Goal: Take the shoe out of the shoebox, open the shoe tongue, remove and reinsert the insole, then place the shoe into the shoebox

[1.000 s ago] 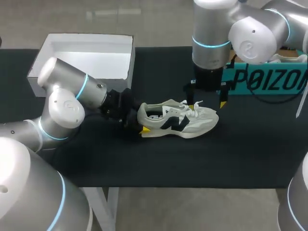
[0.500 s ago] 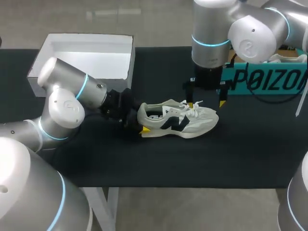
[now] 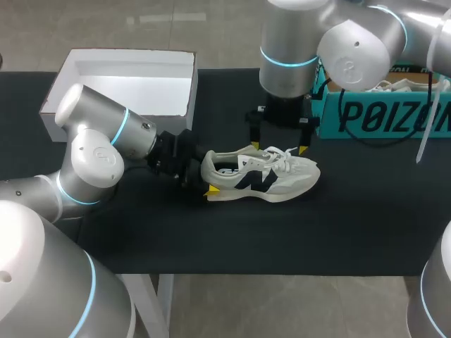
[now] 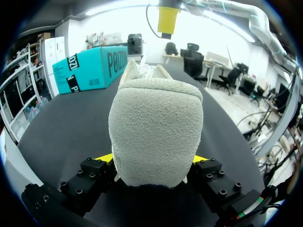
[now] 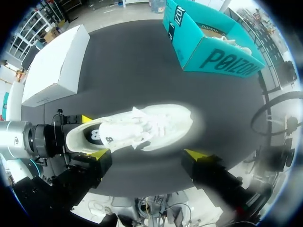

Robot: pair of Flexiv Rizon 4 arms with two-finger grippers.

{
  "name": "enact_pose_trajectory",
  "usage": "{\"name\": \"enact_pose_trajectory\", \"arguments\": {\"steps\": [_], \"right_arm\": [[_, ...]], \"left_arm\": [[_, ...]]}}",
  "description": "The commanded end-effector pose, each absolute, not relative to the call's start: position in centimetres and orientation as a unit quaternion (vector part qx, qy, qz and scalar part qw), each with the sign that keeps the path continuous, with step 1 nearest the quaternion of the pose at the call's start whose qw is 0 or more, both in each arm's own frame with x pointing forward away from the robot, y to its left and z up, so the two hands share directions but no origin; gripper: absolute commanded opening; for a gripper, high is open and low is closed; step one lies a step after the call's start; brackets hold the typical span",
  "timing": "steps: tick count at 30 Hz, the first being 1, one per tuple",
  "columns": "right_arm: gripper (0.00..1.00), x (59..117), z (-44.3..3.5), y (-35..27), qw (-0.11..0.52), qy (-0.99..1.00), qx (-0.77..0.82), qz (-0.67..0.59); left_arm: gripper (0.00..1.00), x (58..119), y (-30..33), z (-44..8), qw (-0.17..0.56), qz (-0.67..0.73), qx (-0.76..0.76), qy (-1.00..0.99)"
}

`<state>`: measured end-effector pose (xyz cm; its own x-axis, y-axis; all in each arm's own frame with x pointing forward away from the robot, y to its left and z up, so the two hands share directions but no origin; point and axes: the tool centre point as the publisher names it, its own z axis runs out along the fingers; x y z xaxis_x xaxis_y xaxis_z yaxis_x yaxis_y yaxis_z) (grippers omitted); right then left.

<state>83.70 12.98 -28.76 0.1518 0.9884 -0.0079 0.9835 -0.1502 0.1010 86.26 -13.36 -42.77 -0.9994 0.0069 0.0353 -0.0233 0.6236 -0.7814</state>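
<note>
Shoe (image 3: 261, 177), pale fuzzy suede, rounded heel (image 4: 156, 127) pinched in left jaws, right jaws spread wide above

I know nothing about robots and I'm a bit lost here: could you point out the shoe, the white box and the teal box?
shoe (image 3: 262, 180): head view, on its side, mid-length.
white box (image 3: 134, 88): head view, on its bare inner floor.
teal box (image 3: 384, 116): head view, on its front wall.
</note>
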Motion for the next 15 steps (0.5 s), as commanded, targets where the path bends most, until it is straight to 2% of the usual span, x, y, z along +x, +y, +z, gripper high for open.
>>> {"name": "enact_pose_trajectory", "arguments": {"steps": [1, 15], "right_arm": [[1.0, 84.4, -29.9, 14.8, 0.053, 0.655, 0.754, 0.023], [1.0, 85.6, -31.8, 18.3, 0.073, 0.676, 0.733, 0.007]], "left_arm": [[0.0, 86.1, -13.5, -43.0, 0.017, 0.434, 0.005, -0.901], [0.0, 86.1, -13.5, -43.0, 0.017, 0.434, 0.005, -0.901]]}}
